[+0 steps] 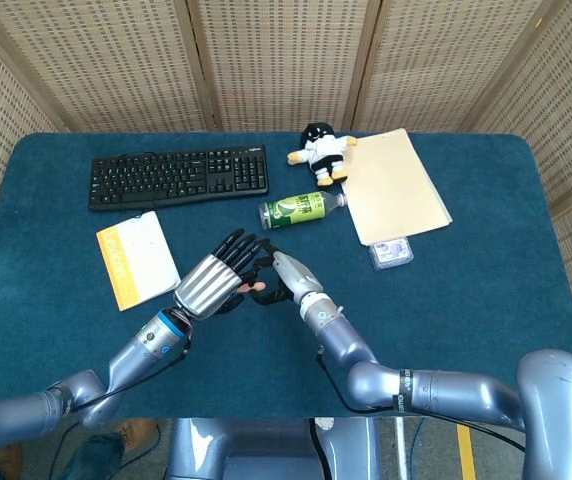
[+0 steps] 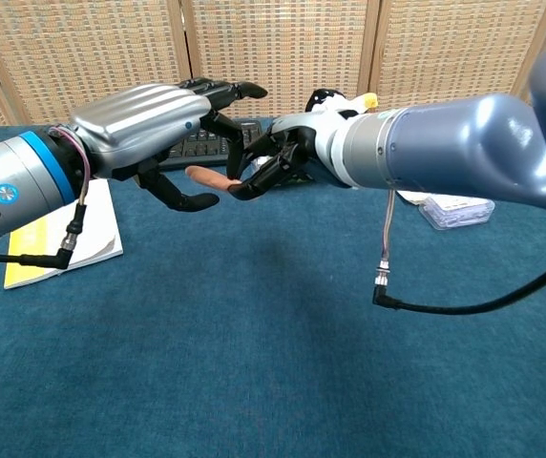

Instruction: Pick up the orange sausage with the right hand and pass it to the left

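The orange sausage (image 2: 211, 176) hangs in the air above the blue table (image 1: 486, 300), lying roughly level. My right hand (image 2: 281, 164) pinches its right end in black fingertips. My left hand (image 2: 144, 119) sits over the sausage's free left end, fingers (image 2: 238, 143) arched above it and thumb below, with gaps still showing around it. From the head view only a small orange bit of the sausage (image 1: 249, 290) shows between my left hand (image 1: 209, 283) and my right hand (image 1: 284, 276); the rest is hidden under the silver back of the left hand.
A black keyboard (image 1: 179, 176) lies at the back left, a yellow booklet (image 1: 134, 258) just left of my left hand. A green bottle (image 1: 301, 208), a plush toy (image 1: 319, 152), a manila folder (image 1: 394, 185) and a small clear box (image 1: 391, 251) lie behind and to the right.
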You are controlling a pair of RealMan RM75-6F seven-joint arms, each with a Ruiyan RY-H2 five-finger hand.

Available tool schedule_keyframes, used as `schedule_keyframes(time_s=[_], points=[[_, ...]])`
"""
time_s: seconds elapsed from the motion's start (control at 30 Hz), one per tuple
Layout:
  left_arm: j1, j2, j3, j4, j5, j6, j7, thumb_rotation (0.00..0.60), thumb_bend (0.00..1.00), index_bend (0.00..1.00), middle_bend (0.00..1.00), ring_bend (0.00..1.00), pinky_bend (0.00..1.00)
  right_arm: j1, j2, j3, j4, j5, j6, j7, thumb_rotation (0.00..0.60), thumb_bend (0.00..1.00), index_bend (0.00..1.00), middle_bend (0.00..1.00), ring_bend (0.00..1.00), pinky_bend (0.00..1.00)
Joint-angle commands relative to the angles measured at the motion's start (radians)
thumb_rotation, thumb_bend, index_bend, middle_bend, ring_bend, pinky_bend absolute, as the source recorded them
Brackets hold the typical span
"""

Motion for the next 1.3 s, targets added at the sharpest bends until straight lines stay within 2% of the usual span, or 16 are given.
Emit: schedule_keyframes(time_s=[0.03, 0.47, 0.9, 1.3], points=[[-0.001, -0.003, 0.001, 0.003, -0.006, 0.002, -0.001, 0.6, 0.34, 0.51, 0.0, 0.0, 0.0, 0.0, 0.003, -0.001, -0.001, 0.0, -0.001, 0.004, 0.6, 0.64, 0.68, 0.13, 0.0, 0.0], [-0.011, -0.021, 0.004, 0.029, -0.018, 0.013, 0.002, 0.6, 0.34, 0.52, 0.0, 0.0, 0.0, 0.001, 0.01, -0.013, 0.001, -0.004, -0.005, 0.02, 0.6, 0.64, 0.68, 0.13, 0.0, 0.0], [-0.02, -0.032, 0.006, 0.034, -0.026, 0.019, 0.0, 0.6, 0.42, 0.58, 0.0, 0.0, 0.0, 0.001, 0.017, -0.022, 0.001, -0.01, -0.007, 0.03, 0.6, 0.64, 0.68, 0.13, 0.0, 0.0], [-0.023, -0.039, 0.001, 0.036, -0.041, 0.028, 0.005, 0.6, 0.46, 0.75, 0.0, 0.0, 0.0, -0.004, 0.028, -0.029, -0.003, -0.016, -0.008, 0.041, 0.6, 0.64, 0.68, 0.14, 0.0, 0.0]])
